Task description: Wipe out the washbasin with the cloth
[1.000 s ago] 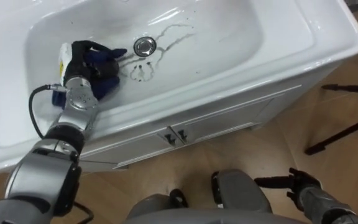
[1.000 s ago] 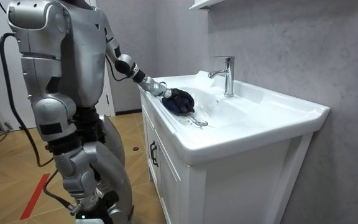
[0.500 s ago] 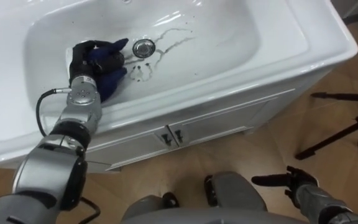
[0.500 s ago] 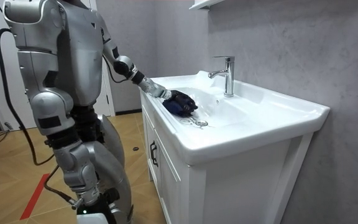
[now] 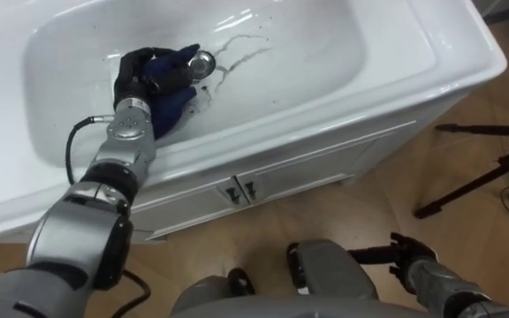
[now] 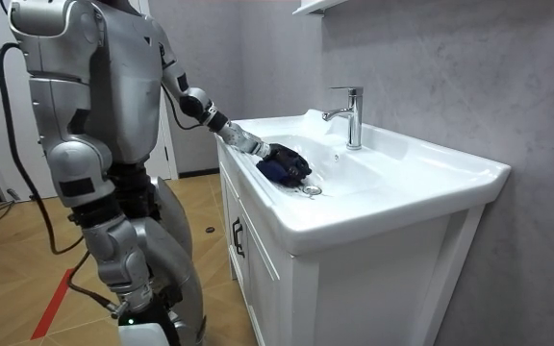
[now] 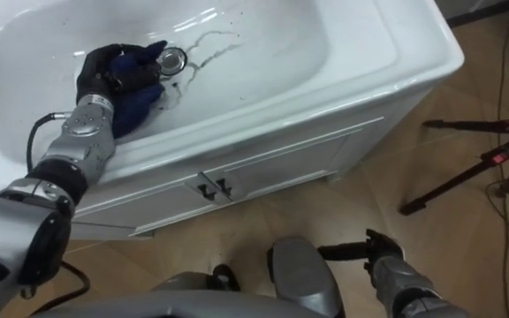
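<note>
We look down into a white basin [image 5: 343,62] set on a white cabinet [image 5: 325,163] with two small dark door handles [image 5: 239,190]. The robot stands at its near edge. Its left hand [image 5: 140,75] is inside the bowl, black fingers curled over a blue cloth [image 5: 173,104] and pressing it to the basin floor. The cloth's far right edge touches the round metal drain [image 5: 201,61]. Thin dark streaks [image 5: 237,46] trail right from the drain, clear of the cloth. In the room view, a chrome faucet [image 6: 352,115] rises at the far rim. The right hand [image 5: 409,261] hangs low over the wooden floor, its fingers loosely apart and empty. Black tripod legs [image 5: 475,177] stand to the right. A second ago the hand and cloth lay further left, apart from the drain.
</note>
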Robot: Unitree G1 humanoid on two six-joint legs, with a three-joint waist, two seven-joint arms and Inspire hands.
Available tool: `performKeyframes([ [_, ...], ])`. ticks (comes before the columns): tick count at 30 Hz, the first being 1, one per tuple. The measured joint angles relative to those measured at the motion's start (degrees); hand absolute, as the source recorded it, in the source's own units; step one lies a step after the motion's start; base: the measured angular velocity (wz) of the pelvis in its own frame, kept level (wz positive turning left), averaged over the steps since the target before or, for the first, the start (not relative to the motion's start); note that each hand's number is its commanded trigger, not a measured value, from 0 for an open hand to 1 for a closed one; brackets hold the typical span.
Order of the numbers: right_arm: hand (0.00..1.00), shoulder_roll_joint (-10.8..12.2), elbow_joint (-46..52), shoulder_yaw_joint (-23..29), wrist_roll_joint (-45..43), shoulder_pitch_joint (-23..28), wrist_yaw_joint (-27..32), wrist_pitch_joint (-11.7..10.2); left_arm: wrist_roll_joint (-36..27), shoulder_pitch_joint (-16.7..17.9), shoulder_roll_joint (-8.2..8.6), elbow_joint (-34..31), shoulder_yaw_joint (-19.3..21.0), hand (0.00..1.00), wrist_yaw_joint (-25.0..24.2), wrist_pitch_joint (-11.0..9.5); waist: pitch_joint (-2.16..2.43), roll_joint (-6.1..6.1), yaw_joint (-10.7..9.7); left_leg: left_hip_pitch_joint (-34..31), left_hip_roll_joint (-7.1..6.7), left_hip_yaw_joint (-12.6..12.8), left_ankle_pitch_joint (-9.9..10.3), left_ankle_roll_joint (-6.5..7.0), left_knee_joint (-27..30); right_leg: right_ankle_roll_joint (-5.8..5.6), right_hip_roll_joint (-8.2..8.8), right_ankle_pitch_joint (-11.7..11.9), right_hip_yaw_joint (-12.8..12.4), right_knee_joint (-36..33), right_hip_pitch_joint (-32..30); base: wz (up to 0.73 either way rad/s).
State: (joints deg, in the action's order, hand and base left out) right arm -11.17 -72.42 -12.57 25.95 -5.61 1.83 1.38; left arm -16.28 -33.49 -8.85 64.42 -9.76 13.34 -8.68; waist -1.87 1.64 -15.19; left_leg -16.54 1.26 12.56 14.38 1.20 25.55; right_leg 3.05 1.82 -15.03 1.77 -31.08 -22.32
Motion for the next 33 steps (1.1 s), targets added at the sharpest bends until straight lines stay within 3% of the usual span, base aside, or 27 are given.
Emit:
performKeyframes([
  [10,0.0,-0.13,1.78,-1.2,-1.32,-0.04,0.01,0.04,0.17,-1.57,0.45,0.01,-0.05,1.0,0.35,-0.92,-0.56,0.37,-0.49,-1.31,0.1,2.9,0.03,0.05,0.09,-0.01,-0.16,-0.13,-1.64,-1.86,-3.28,-0.08],
  [14,0.0,-0.41,3.21,-1.42,-1.75,0.22,0.08,0.68,0.17,-3.06,0.44,0.06,-2.22,1.0,0.67,-0.81,-0.77,0.47,-1.59,-2.56,0.14,3.7,0.01,0.08,0.27,0.11,0.04,-0.27,-1.72,-2.92,-4.74,0.02],
  [18,0.0,-0.75,3.85,-2.71,-1.66,-0.02,0.58,0.73,0.14,-4.72,0.6,-0.02,-4.11,1.0,0.65,-0.8,-1.6,1.15,-2.48,-3.95,1.16,4.84,0.21,0.37,2.04,0.18,-0.39,-0.23,-1.56,-3.0,-5.3,-0.01],
  [28,0.0,-1.29,3.99,-4.36,-0.41,-0.44,1.84,0.46,0.12,-6.97,0.61,-0.28,-7.14,1.0,1.19,-0.82,-1.41,2.11,-3.32,-6.29,1.55,5.33,0.64,0.69,4.46,0.33,-0.37,-0.46,-1.82,-5.2,-7.6,0.02],
  [33,0.0,-2.77,3.92,-5.46,-0.61,-0.04,1.85,-0.21,0.69,-7.57,0.47,-0.39,-8.61,1.0,1.03,-0.5,-1.98,3.01,-3.42,-6.21,2.07,5.49,1.4,0.89,4.96,0.27,-0.37,-0.43,-1.85,-5.71,-7.69,-0.04],
])
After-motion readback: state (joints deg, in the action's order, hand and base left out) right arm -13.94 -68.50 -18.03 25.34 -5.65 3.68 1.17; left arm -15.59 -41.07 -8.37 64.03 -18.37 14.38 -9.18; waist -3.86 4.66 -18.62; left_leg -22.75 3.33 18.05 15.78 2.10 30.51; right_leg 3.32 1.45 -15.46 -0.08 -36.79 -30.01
